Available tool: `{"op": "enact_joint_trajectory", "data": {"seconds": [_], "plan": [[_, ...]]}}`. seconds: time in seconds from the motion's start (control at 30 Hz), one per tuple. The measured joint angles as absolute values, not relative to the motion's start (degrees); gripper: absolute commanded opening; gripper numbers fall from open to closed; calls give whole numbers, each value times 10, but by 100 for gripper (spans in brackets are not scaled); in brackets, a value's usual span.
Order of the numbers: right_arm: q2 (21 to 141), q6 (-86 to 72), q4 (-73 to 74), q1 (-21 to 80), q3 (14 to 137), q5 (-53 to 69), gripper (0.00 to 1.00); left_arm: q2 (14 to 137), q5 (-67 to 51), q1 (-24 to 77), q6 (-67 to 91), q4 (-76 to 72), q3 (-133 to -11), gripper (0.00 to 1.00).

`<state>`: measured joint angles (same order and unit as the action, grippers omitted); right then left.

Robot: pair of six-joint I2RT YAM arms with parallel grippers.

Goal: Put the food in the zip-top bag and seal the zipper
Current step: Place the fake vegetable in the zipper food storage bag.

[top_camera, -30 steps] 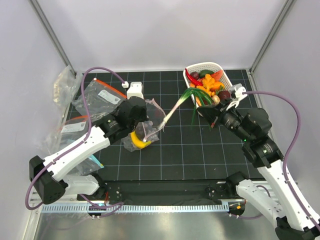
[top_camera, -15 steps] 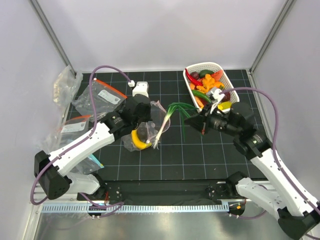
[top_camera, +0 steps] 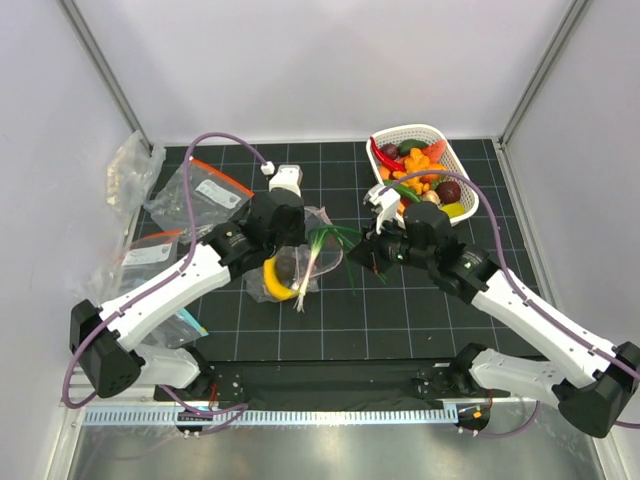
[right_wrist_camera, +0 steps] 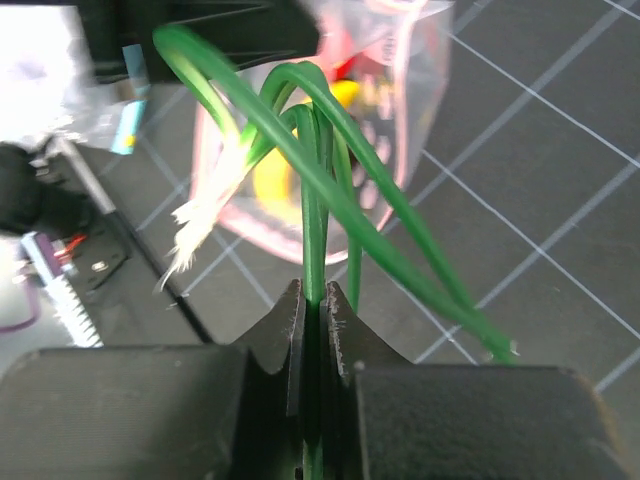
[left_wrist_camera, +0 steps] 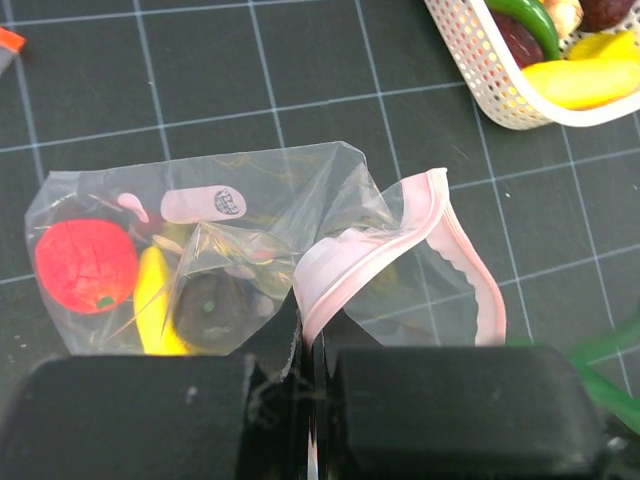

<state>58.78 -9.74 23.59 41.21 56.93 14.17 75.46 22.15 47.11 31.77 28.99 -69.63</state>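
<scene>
The gripper [right_wrist_camera: 315, 300] is pinched on the green leaves of an onion [right_wrist_camera: 330, 190], whose frayed white root end points left. Behind it, over the gridded mat [right_wrist_camera: 560, 200], the bag [right_wrist_camera: 410, 90] gapes at its pink zipper [right_wrist_camera: 290, 243], with a banana [right_wrist_camera: 272, 185] inside.

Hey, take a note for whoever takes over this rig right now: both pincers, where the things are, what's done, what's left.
Left pincer: shut on the zipper, holding the zip-top bag mouth open.
Right pincer: shut on the green onion by its leaves, white end at the bag mouth; whether it is inside, cannot tell.
Done: a banana, a red fruit and a dark piece are in the bag.
Left: onion in, then the rest of the food from the white basket, then seal.
</scene>
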Motion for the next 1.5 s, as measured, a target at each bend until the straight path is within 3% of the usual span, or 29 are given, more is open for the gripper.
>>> {"op": "enact_joint_trajectory", "data": {"seconds": [0.53,0.97,1.5], "plan": [[742,-101,257,418,606,41,1,789,170,471,325,288,-700,0],[782,-107,258,446,617,0,1,860,157,500,309,293,-741,0],[789,-124,187,446,586,-43,1,860,104,500,308,310,-756,0]]}}
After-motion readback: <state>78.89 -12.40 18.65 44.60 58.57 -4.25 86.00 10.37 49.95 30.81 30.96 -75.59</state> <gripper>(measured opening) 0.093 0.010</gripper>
